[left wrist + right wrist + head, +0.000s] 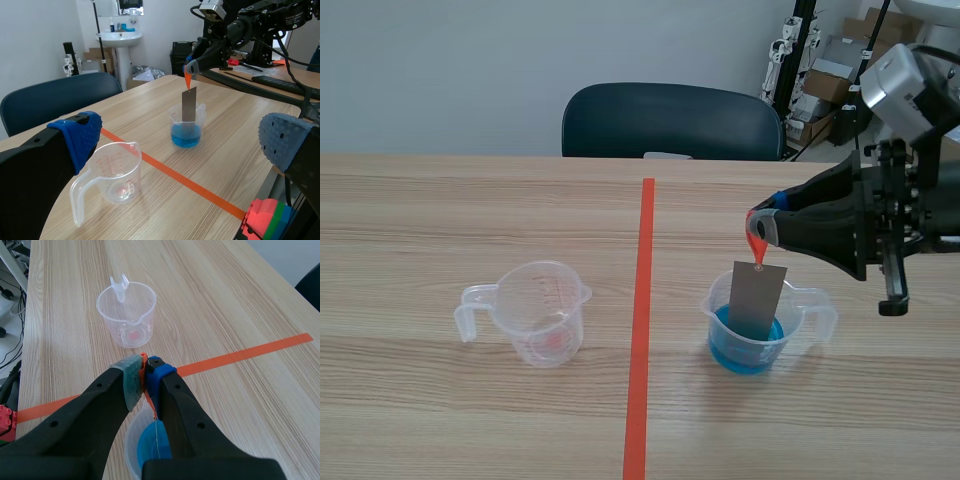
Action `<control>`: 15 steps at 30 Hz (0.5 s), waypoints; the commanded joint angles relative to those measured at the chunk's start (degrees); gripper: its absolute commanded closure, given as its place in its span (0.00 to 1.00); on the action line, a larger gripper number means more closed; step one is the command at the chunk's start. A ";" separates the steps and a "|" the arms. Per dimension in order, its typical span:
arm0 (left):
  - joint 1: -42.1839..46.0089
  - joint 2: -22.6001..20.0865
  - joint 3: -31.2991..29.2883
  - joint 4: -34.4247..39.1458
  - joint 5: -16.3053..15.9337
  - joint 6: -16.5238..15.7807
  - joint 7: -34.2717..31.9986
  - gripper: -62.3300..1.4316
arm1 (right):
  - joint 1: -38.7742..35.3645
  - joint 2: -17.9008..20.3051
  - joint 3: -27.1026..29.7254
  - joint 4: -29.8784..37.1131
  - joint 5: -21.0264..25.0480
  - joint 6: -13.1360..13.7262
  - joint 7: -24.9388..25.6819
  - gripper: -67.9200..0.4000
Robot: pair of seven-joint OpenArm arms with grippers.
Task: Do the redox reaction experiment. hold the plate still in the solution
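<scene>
Scene: the grey plate is hung by an orange tag pinched in the right end effector, so its lower end is dipped in the blue-filled measuring cup. Left wrist: the left end effector is spread. Right wrist: pinch confirmed.

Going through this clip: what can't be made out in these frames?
The plate's lower end, scene and left wrist views: sunk in blue solution behind the cup wall; touching bottom or not, cannot tell.
The plate, right wrist view: almost wholly hidden under the right jaws; its orange tab shows.
The empty cup's scale marks: too small to read.
Coloured block: cut off by the left wrist view's edge.
</scene>
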 commanded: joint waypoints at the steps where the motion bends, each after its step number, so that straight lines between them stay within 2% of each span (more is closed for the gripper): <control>1: -0.02 0.28 -0.09 0.46 -0.35 -0.09 -0.90 0.00 | 0.50 1.07 0.81 0.31 0.44 0.68 0.33 1.00; 15: -0.02 0.28 -0.09 0.46 -0.37 -0.09 -0.90 0.00 | 0.50 1.07 0.81 0.31 0.42 0.68 0.00 1.00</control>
